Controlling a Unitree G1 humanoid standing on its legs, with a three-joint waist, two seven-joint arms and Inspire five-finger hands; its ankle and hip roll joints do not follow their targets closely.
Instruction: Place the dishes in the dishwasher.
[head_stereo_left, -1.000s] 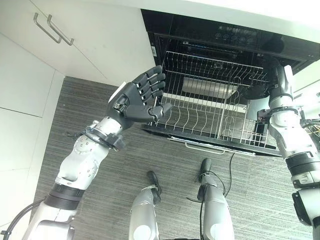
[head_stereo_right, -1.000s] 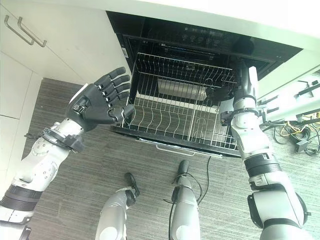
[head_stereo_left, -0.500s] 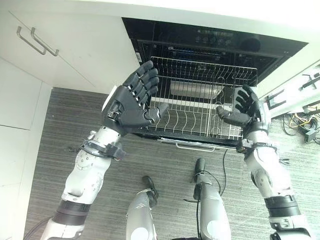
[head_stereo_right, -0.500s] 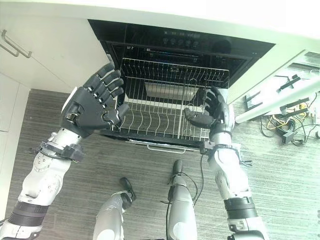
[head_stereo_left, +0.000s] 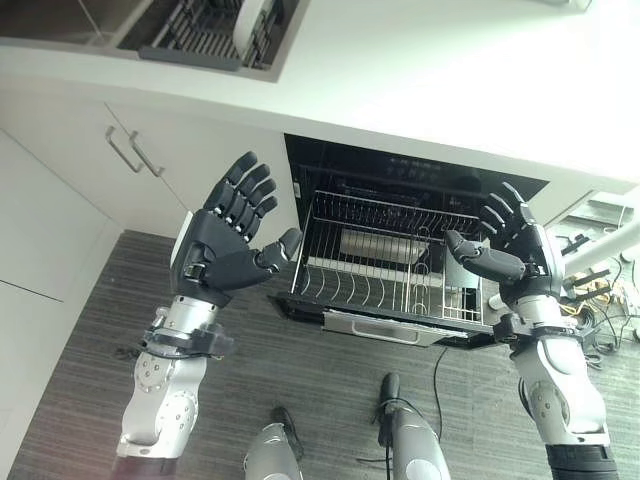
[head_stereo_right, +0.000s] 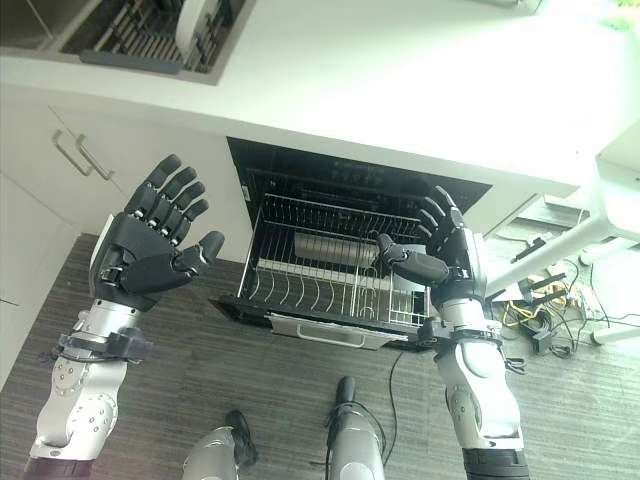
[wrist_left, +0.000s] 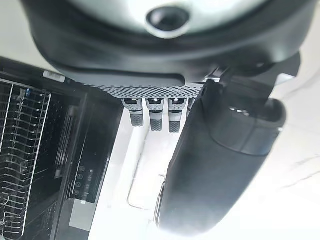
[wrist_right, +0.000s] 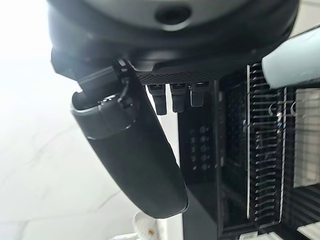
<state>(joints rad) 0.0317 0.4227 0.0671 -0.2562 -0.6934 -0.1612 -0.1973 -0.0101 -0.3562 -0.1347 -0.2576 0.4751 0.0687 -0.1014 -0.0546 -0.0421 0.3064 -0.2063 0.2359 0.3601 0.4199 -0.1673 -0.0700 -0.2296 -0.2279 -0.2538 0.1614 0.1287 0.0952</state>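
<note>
The dishwasher (head_stereo_left: 400, 185) stands open under the white counter, its wire rack (head_stereo_left: 375, 275) pulled out over the floor. My left hand (head_stereo_left: 222, 255) is raised in front of the cabinet, left of the rack, fingers spread and straight, holding nothing. My right hand (head_stereo_left: 518, 258) is raised at the rack's right end, also open and empty. In the left wrist view the thumb (wrist_left: 220, 165) and straight fingers (wrist_left: 150, 115) point past the dishwasher's control strip. A white plate (head_stereo_left: 252, 20) stands in a dark drying rack (head_stereo_left: 200, 35) in the sink at the upper left.
The white counter (head_stereo_left: 430, 90) runs across above the dishwasher. White cabinet doors with metal handles (head_stereo_left: 130, 155) lie to the left. A white table leg (head_stereo_right: 560, 250) and loose wiring on the floor sit to the right of the dishwasher.
The camera has tilted up, bringing the counter and sink into view. My right hand drew back out of the rack and rose with fingers spread. My left hand rose too, still open.
</note>
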